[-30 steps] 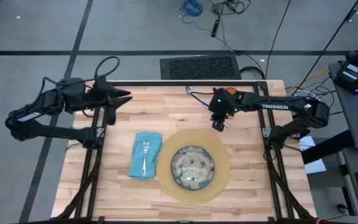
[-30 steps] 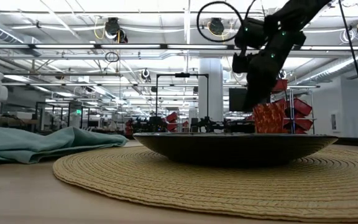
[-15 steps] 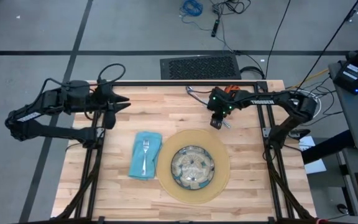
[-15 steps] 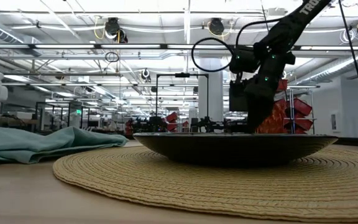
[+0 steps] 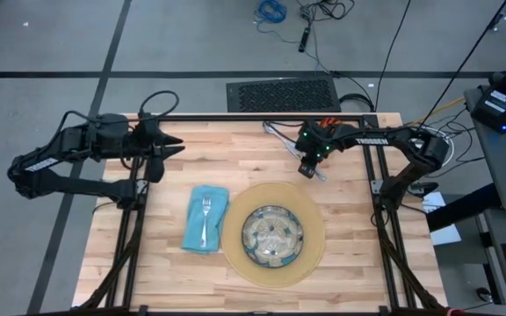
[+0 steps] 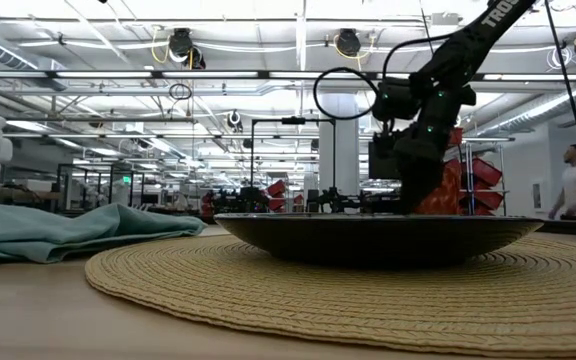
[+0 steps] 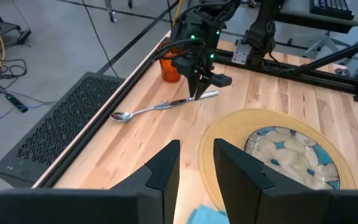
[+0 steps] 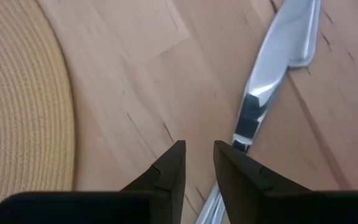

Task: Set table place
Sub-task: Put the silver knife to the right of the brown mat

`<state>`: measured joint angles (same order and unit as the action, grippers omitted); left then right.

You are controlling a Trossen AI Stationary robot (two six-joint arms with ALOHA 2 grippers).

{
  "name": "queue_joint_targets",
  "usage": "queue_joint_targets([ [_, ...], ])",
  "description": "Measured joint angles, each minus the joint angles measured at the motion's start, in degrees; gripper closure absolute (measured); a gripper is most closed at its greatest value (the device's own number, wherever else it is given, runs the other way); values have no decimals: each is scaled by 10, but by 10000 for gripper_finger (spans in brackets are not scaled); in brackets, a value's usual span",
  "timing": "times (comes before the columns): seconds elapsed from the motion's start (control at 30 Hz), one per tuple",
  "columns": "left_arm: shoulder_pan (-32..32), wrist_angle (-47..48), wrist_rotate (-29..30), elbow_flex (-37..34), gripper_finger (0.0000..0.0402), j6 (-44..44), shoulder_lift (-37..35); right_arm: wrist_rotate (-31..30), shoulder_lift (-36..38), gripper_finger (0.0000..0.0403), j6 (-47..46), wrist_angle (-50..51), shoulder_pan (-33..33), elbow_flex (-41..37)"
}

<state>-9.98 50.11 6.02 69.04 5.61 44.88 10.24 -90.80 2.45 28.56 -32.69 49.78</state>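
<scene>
On the table lies the round tan mat with the patterned plate on it. Left of the mat, the teal napkin carries the fork. Near the far edge lie the knife and the spoon, flat on the wood, with the orange cup standing behind them. My right gripper points down at the knife, narrowly open with nothing between its fingers; the knife lies beside one fingertip. My left gripper hovers open at the far left. My right gripper comes from above, pointing steeply down, at the knife's middle, where blade meets handle. One fingertip stands right at that spot, the other over bare wood. I cannot tell whether the fingertip touches the knife. The knife lies flat on the table.
Black frame rails run along the far edge and down both sides of the table. Bare wood lies between the mat's far rim and the cutlery, and right of the mat. A person moves in the room beyond.
My right gripper has come down and swung a little toward the far edge, ending low over the knife behind the plate. Its finger gap looks unchanged. My left gripper has tipped slightly downward and then kept still. Nothing on the table has moved.
</scene>
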Motion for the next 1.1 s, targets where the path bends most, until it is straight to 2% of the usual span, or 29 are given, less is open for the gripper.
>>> queue_joint_targets([
  [0.5, 0, 5, -2, 0, 318, 0, 0, 2, 0, 328, -5, 50, 2, 0],
  [0.87, 0, 29, -2, 0, 318, 16, 5, -26, 2, 328, -16, -20, 0, -48],
  [1.1, 0, 29, -2, -1, 318, 16, 15, -28, 2, 328, -20, -31, 0, -51],
])
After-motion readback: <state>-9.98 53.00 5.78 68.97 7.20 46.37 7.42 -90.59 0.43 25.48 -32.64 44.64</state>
